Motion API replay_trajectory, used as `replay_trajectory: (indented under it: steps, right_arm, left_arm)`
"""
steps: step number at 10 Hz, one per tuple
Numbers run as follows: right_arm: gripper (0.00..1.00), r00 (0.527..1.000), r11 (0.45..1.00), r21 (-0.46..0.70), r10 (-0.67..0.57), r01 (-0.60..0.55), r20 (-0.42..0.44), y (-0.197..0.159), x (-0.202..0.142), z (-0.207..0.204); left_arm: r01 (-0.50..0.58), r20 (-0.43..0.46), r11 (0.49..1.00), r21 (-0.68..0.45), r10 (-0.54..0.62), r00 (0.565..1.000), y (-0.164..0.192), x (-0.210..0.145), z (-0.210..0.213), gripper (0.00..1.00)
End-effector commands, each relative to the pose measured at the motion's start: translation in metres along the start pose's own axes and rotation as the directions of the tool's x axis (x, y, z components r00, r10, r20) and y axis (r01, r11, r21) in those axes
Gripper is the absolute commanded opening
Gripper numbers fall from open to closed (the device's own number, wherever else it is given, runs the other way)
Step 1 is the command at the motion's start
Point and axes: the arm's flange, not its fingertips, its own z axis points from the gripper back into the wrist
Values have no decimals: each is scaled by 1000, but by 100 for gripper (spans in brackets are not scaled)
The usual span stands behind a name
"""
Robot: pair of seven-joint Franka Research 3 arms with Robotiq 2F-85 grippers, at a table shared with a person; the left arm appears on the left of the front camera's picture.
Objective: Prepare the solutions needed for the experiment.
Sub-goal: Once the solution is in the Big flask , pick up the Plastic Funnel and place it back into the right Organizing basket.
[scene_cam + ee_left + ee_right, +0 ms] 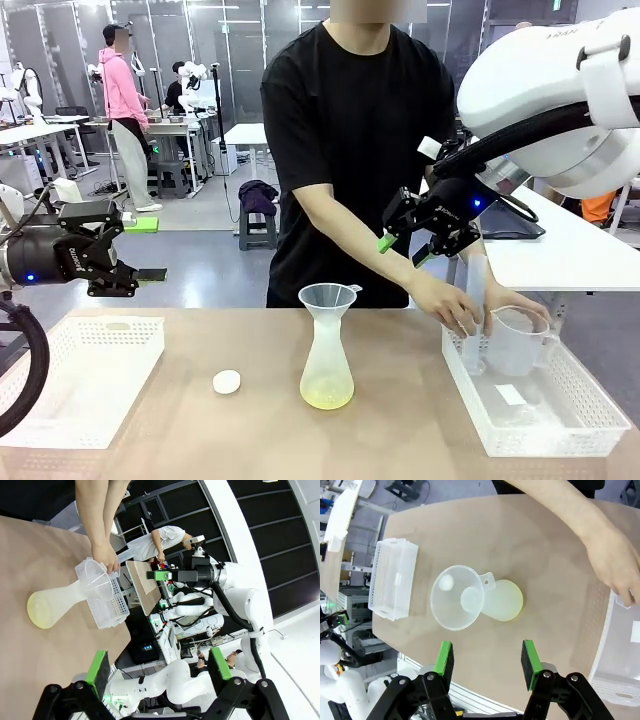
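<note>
Bench (pixel 200 440): solution (pixel 327 398) lies shallow in the flask (pixel 326 355), mid-bench. My left end effector (pixel 148 250) and right end effector (pixel 403 250) hang spread, empty. Hazard: bumping the funnel (pixel 327 297) could tip the flask, spilling it.

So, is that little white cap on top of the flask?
No, the cap lies on the table beside the flask, whose mouth holds a funnel.

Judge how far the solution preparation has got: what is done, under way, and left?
Done: a funnel sits in the flask, with shallow yellow-green liquid at its bottom. In hand: the person's hands hold a cylinder and jug in the right basket. Left: probably more pouring; left gripper and right gripper hang open, empty.
</note>
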Motion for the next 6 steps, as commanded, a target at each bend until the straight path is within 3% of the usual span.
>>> replay_trajectory:
  steps: [1,6]
  right_arm:
    - [69,999,998,20,53,-53,-10,1,-1,0]
    - [69,999,998,20,53,-53,-10,1,-1,0]
  left_arm:
    - [-5,0,1000,-3,5,1000,-2,0,-3,100]
    - [-5,0,1000,-3,5,1000,-2,0,-3,100]
